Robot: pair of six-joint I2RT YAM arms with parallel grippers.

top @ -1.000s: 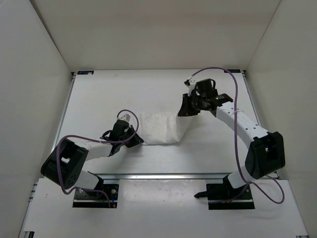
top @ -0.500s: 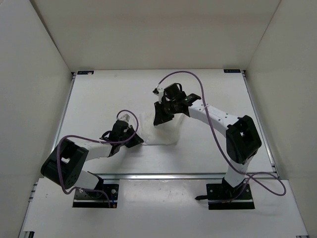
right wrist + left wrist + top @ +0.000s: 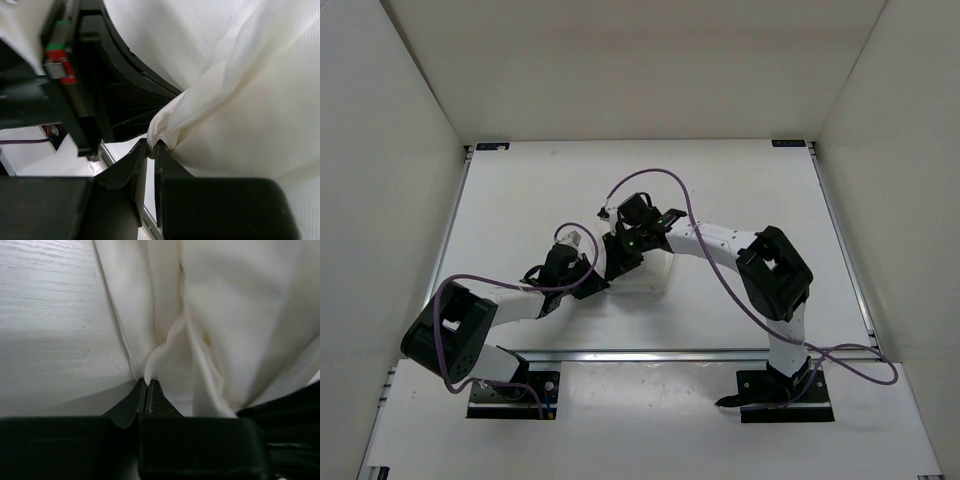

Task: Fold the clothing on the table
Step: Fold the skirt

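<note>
Left arm reaches in from the near left, with its left claw (image 3: pixel 585 281) low over the tabletop (image 3: pixel 520 200), a bit left of centre. In the left wrist view the left claw (image 3: pixel 148 383) is pressed together on a small tuck of the clothing (image 3: pixel 225 315). The fabric fans up and away from the tips in soft vertical folds, and there's bare tabletop (image 3: pixel 50 315) to the left of it.

The clothing (image 3: pixel 657 274) is a bunched white patch near the tabletop's centre, mostly hidden under the two wrists. Only its right part shows from the top.

Right arm bends across from the near right, with a purple cable (image 3: pixel 650 175) looping over it. Its right claw (image 3: pixel 620 256) is just beside the left one, on the far side of it. In the right wrist view the right claw (image 3: pixel 150 146) is nearly closed and pinching a rolled edge of the clothing (image 3: pixel 260 100). The fabric drapes off to the right. A black housing (image 3: pixel 95 75) with a small red and green part sits close behind the tips
</note>
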